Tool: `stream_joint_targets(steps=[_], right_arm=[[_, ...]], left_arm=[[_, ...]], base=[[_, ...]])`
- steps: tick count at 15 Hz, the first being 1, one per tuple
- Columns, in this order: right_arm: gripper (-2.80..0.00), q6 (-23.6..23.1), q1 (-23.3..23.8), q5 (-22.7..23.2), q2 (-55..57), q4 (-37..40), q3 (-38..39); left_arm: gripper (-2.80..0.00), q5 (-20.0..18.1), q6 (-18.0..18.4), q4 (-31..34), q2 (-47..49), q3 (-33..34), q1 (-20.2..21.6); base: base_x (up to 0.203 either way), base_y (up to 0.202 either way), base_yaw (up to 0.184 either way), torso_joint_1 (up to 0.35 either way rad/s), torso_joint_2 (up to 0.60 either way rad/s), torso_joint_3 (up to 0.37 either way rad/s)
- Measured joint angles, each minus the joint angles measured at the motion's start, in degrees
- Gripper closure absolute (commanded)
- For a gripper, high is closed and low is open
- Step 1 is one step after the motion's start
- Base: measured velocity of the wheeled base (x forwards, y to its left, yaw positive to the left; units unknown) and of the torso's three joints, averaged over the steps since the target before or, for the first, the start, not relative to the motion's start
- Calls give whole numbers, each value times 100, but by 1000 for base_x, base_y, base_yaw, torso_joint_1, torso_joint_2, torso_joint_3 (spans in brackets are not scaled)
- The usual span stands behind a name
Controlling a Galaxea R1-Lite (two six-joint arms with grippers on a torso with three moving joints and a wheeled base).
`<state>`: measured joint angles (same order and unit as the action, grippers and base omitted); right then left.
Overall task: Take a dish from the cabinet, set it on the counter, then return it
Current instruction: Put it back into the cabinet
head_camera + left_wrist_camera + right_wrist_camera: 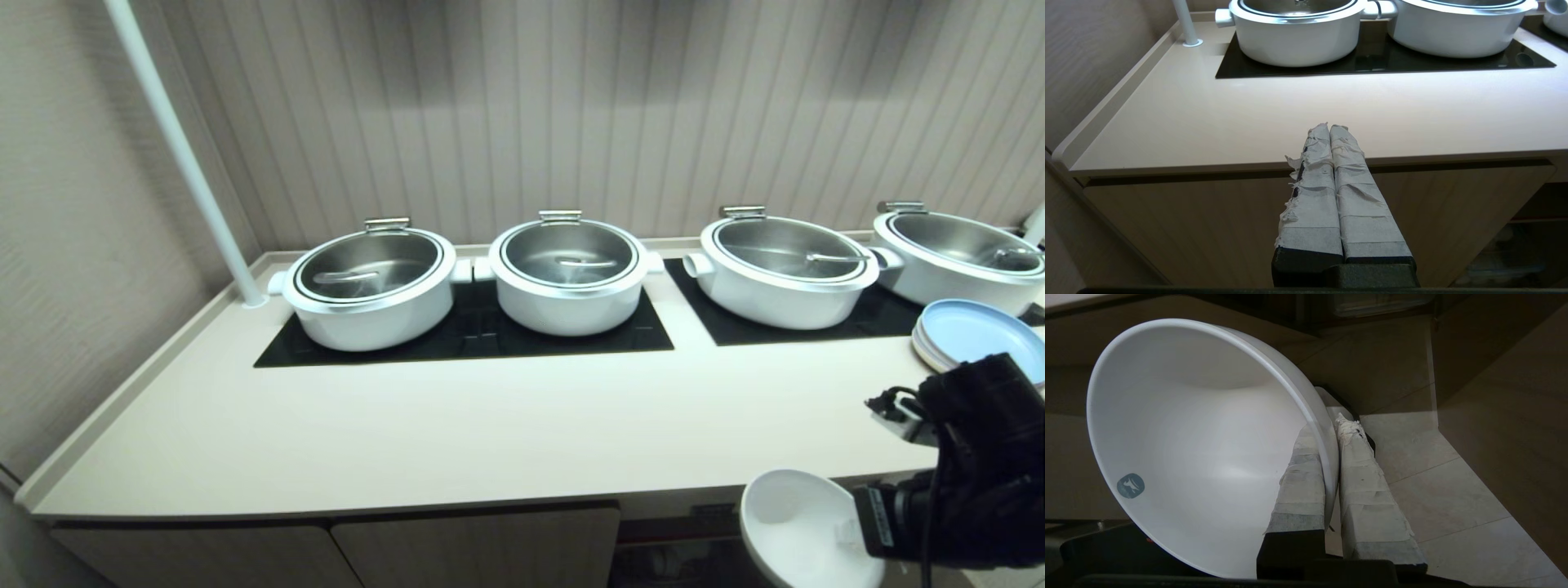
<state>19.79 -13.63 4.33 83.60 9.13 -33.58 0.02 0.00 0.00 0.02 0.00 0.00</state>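
I have the dish (804, 523) pinched by its rim in the right gripper (1331, 457), jaws nearly closed, held below the bench (457, 425) front edge, near right. Bench lies up and beyond. Left gripper (1331, 130) idles, closed and empty.

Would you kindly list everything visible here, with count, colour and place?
Small glossy white round bowl: one, white, clamped by its rim, below the counter's front edge.
Large lidded pots: four, white with steel lids, on the black panels.
Inset glass panels: two, black, in the counter.
Wide flat plates: a stack, blue and cream, counter's right end.
Pole: one, white, back left corner.
Counter: one, cream-beige.
Cabinet: one, beige, under the counter.
Left gripper: shut, before the counter edge.
Right gripper: shut on the bowl.
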Motion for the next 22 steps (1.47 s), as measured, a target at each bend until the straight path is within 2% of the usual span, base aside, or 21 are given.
stream_joint_targets(steps=[5, 12, 14, 19, 22], right_arm=[[0, 80, -260, -6, -814, 67, 783], [0, 132, -297, -6, -1634, 147, 1540], [0, 136, -329, -12, -1838, 350, 1695], [0, 213, -413, 11, -1964, 316, 1777], [0, 449, -483, 33, -1922, 288, 1753]], left_arm=[[0, 0, 0, 0, 0, 0, 0], [0, 0, 0, 0, 0, 0, 0], [0, 0, 0, 0, 0, 0, 0], [0, -1, 0, 1, 0, 0, 0], [0, 0, 0, 0, 0, 0, 0]], base=[[0, 0, 0, 0, 0, 0], [0, 0, 0, 0, 0, 0], [0, 0, 0, 0, 0, 0], [0, 0, 0, 0, 0, 0], [0, 0, 0, 0, 0, 0]])
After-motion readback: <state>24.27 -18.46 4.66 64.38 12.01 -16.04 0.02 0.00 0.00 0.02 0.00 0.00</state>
